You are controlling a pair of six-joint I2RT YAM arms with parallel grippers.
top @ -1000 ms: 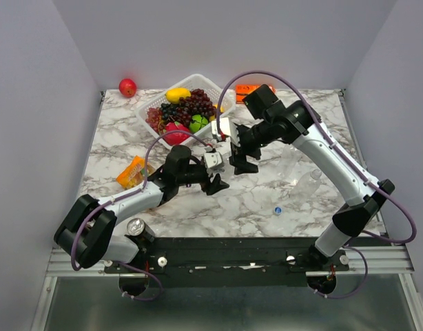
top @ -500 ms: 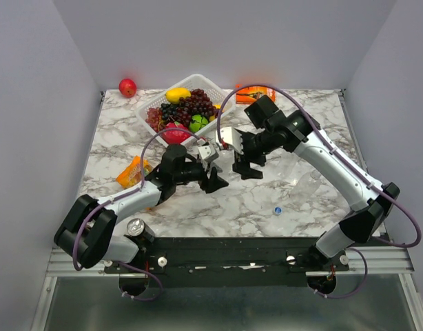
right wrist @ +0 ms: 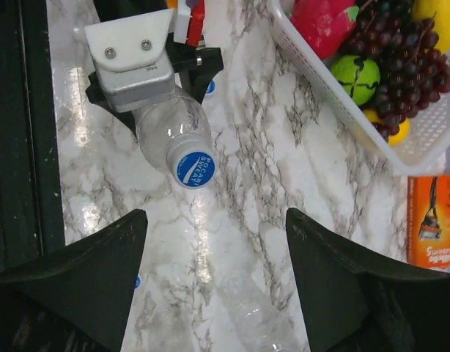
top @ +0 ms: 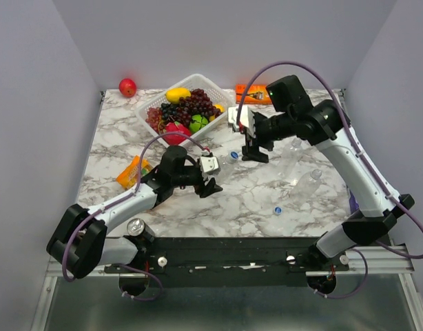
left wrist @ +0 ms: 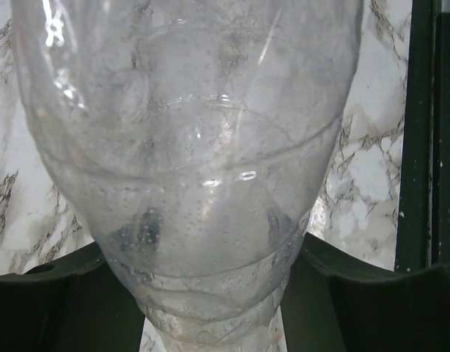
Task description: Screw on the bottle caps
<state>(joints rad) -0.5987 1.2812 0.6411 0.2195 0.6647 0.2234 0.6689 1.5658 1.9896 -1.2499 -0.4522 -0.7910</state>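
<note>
Top external: left gripper (top: pixel 210 178) clamps a bottle (top: pixel 224 161) mid-table. Right gripper (top: pixel 256 150) hangs near its neck end, jaws apart, holding nothing. Fruit basket (top: pixel 151 103) sits close behind, and a loose cap (top: pixel 277 209) lies near the front edge. The right wrist and top external views show the blue cap (right wrist: pixel 194 169) on the held bottle; the left wrist view shows just its clear body.

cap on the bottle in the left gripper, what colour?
Blue cap with white lettering; clearest in right wrist view.

Clear glossy plastic bottle (left wrist: pixel 196 147), smooth blue plastic cap (right wrist: pixel 193 169) — polished marble-look table (right wrist: pixel 262 191).
</note>
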